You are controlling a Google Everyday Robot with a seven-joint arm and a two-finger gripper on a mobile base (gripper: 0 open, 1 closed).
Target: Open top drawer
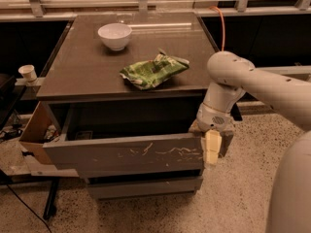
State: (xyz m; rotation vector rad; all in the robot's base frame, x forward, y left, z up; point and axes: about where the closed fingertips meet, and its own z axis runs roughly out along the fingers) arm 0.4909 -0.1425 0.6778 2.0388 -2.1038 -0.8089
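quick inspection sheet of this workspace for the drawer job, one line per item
surface: dark brown cabinet top, glossy, carrying two loose items
job's things: top drawer stands pulled out, scratched front well forward of the cabinet, inside dark
clutter: white bowl at the back of the top; crumpled green bag nearer the front right
grippers: gripper at the right end of the drawer front
cables: orange cable behind the cabinet
surroundings: paper cup and cardboard box at left; speckled floor
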